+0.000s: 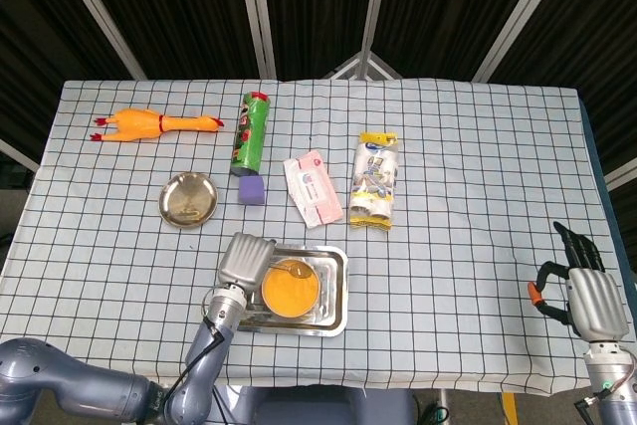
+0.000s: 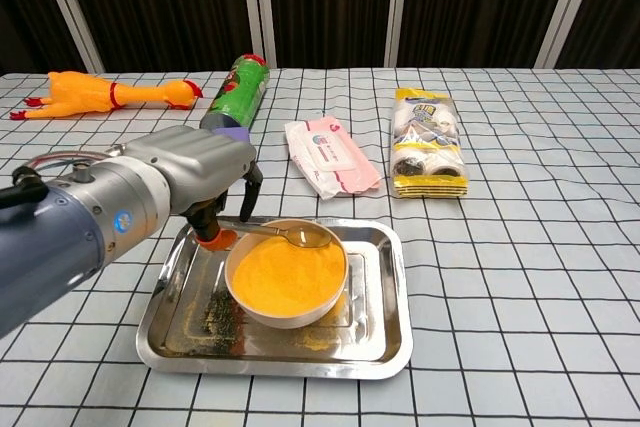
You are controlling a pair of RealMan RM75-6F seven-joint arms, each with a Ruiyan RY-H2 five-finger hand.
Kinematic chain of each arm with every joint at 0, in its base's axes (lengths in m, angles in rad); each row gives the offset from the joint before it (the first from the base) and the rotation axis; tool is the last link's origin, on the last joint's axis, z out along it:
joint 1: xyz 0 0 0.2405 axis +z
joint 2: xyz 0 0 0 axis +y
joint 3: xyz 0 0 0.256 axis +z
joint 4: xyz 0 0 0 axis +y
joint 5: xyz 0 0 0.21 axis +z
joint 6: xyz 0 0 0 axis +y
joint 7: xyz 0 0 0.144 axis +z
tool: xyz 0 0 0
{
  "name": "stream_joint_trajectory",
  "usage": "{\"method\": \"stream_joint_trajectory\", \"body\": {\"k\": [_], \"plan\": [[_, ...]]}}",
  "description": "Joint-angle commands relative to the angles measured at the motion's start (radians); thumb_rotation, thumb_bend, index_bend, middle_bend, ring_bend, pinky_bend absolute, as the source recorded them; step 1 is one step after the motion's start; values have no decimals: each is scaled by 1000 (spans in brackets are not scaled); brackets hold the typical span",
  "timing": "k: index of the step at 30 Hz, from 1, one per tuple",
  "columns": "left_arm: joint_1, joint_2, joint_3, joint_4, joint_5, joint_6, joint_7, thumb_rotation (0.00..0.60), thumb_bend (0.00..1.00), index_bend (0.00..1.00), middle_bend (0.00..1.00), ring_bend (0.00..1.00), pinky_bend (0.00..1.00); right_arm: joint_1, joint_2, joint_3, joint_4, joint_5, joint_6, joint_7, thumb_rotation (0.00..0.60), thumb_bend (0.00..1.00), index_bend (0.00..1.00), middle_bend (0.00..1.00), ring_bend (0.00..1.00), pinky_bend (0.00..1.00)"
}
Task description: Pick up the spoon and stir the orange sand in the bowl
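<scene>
A white bowl (image 2: 287, 277) of orange sand (image 1: 290, 291) stands in a steel tray (image 2: 385, 332) near the table's front edge. A metal spoon (image 2: 292, 235) lies across the bowl's far rim, its handle pointing left. My left hand (image 2: 200, 172) hovers over the tray's left side. Its dark fingers (image 2: 246, 205) hang by the handle's end and its orange-tipped thumb sits just below it, so they straddle the handle without lifting it. My right hand (image 1: 587, 296) stays far off at the table's right front corner, fingers apart and holding nothing.
A small steel dish (image 1: 188, 198) lies left of the tray. Behind it are a purple block (image 1: 252, 190), a green chip can (image 1: 252, 131), a pink wipes pack (image 1: 314, 187) and a yellow-edged packet (image 1: 375, 179). A rubber chicken (image 1: 154, 124) lies far left.
</scene>
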Motion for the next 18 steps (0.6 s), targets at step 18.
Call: {"method": "stream_joint_trajectory", "body": {"k": [18], "plan": [[-25,-16,14,17,-9,20,-31,600,526,486,1000,998,1000,0,2,-2,-6,-3,-1,0,600,428,0,0,0,0]]}}
